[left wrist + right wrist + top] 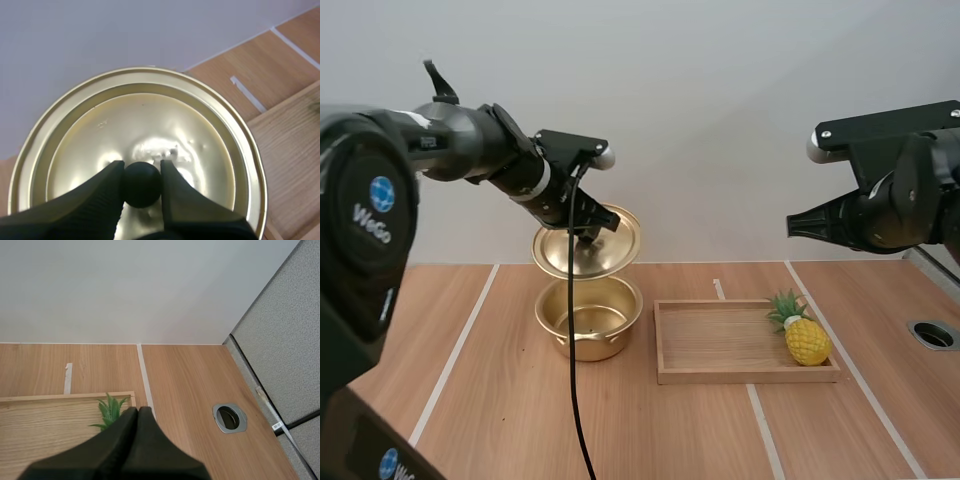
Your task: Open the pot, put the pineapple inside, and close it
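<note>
A gold pot [588, 318] stands open on the table, left of the wooden tray [720, 375]. Its gold lid [582, 248] hangs tilted just above and behind it, held by my left gripper [590, 232]. In the left wrist view the left gripper [142, 181] is shut on the lid's black knob [142, 184], with the lid [200, 130] spread behind it. A yellow pineapple [804, 336] with green leaves lies at the tray's right end. My right gripper [792, 226] hovers high above it, shut on nothing. In the right wrist view the right gripper [137, 412] points over the pineapple's leaves [111, 410].
A round metal-rimmed hole [933, 334] sits in the table at the far right, also seen as a round hole [230, 417] beside a grey partition wall [285, 340]. White tape lines cross the wooden tabletop.
</note>
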Motion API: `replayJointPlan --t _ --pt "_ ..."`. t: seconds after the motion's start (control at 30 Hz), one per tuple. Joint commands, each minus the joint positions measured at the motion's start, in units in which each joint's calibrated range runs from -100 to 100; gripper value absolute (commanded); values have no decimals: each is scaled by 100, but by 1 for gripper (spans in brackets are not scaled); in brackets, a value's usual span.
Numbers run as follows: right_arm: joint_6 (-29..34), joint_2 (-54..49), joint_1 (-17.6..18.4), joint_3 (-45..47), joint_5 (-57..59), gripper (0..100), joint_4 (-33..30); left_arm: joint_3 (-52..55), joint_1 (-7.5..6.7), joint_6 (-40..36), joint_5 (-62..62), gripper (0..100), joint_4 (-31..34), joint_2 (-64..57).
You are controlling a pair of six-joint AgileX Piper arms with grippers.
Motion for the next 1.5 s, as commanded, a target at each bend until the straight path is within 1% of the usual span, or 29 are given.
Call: replayJointPlan --t 0.0,0.1,0.33,0.47,0.8,0.87,0.93,1.0,1.2,1.47 --pt "-31 -15 -22 -44 62 0 106 -148 -13 -139 -354 0 -156 -344" --pt "-31 -15 -22 -44 62 0 238 -234 -13 -203 -780 0 -156 -708" --pt "-31 -15 -22 -44 29 0 350 -239 -13 -203 -2588 0 -400 -1749" --pt "-164 -15 -22 -44 -50 0 410 -239 -13 -203 -3221 0 -471 -2303" --pt "-288 -26 -22 -44 -180 0 616 -239 -13 -211 -4025 0 -483 -3263" --pt "-298 -26 -22 -44 -180 0 616 -239 -13 -211 -4199 0 -591 -3466" --pt "-438 -26 -22 -44 -180 0 680 -239 -13 -211 -4315 0 -677 -3652" --pt "-521 -26 -22 -44 -180 0 770 -239 -13 -211 -4376 0 -804 -3858" --pt "-723 -62 -22 -44 -180 0 1076 -239 -13 -551 -4515 0 -819 -4346" --pt "-828 -62 -22 -44 -246 0 1076 -239 -13 -562 -4499 0 -819 -4521"
